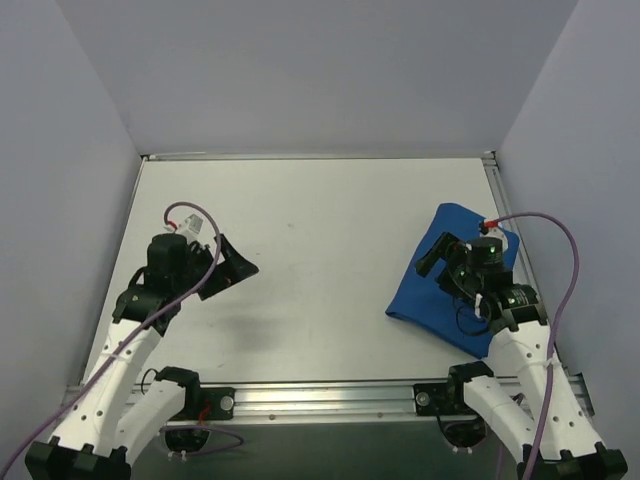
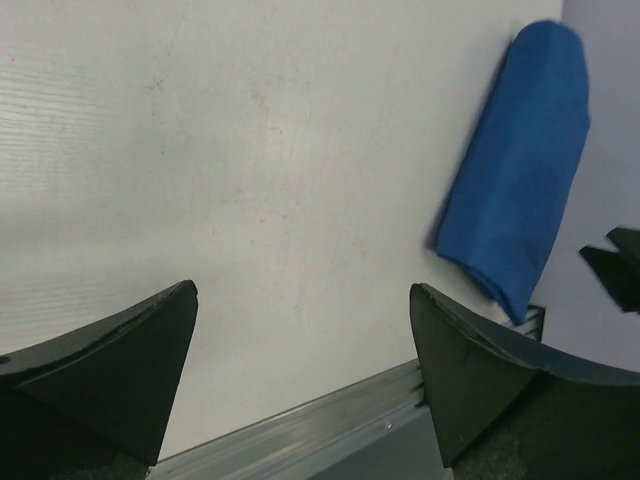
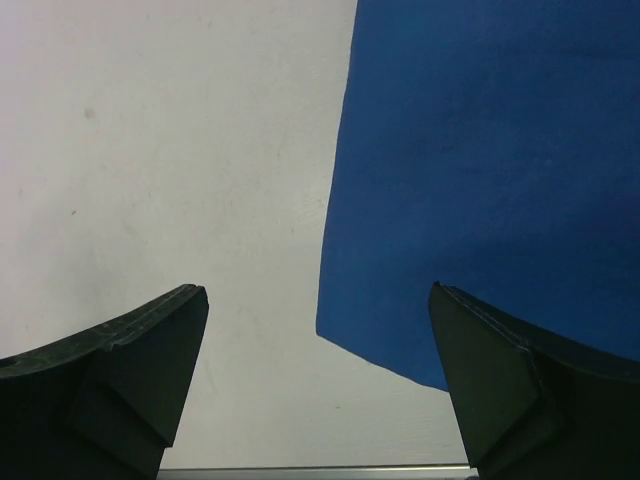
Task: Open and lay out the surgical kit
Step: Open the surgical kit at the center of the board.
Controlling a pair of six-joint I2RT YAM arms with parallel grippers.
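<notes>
Two grippers stand with jaws spread wide and nothing between them, and one folded bundle waits on the right half of the table (image 1: 300, 220) near its right edge: the blue cloth wrap (image 1: 425, 295), closed, its contents hidden. The cloth looks soft and limp, so it should drape and slide rather than hold a shape, while anything rigid folded inside would likely add weight and could shift or spill if the whole bundle were hoisted. The sensible hold is probably a loose corner or a free edge of the outer layer, pinched thin and peeled back flat, not a grab at the thick middle. The right gripper (image 1: 437, 255) hovers over the wrap's left edge, its arm reaching forward from the base with the wrist tipped down; in its wrist view the wrap's near corner lies between the fingertips, though whether they touch the cloth I cannot tell. The left gripper (image 1: 235, 266) hangs over bare table well apart from the wrap — elbow bent, fingers aimed rightward toward it
</notes>
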